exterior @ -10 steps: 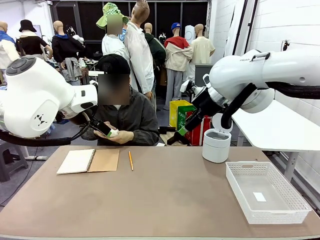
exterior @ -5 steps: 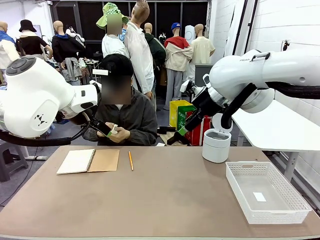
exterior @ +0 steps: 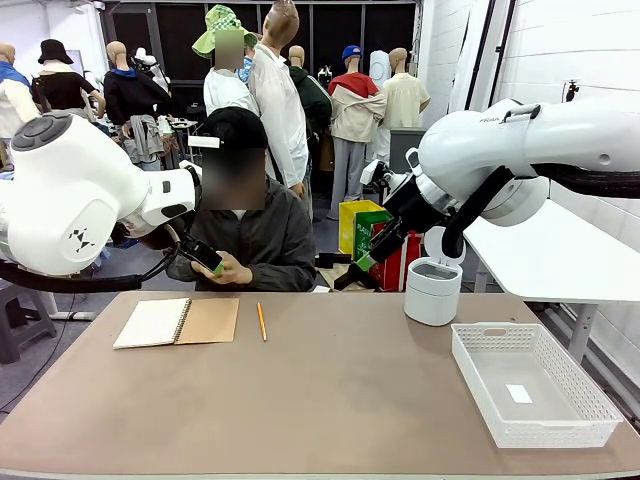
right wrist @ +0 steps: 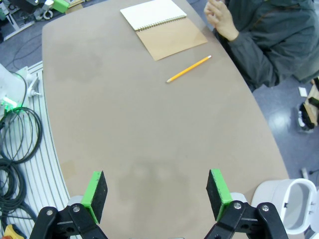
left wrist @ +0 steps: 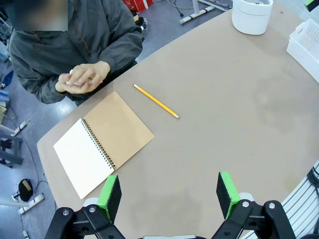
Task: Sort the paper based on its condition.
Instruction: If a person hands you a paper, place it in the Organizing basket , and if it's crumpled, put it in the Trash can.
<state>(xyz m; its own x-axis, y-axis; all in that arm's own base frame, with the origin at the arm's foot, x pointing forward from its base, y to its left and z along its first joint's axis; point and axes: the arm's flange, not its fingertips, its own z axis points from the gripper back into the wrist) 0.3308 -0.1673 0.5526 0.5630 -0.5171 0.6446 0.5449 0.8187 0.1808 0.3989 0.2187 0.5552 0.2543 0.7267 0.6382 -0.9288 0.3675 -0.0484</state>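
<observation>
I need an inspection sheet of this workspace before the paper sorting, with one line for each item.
surface: brown table, flat, no spill seen.
job's things: person's hands closed on something small, white; cannot tell if paper. White bin, lid up, and white basket, likely for sorting.
clutter: open notebook, pencil beside it.
grippers: left gripper and right gripper open, holding nothing, above the table.
cables: black loops on the ribbed metal base beside the table.
surroundings: second white table at the right.

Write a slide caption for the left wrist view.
Open left gripper hovers over the table; an open notebook and pencil lie near the person's hands.
</observation>
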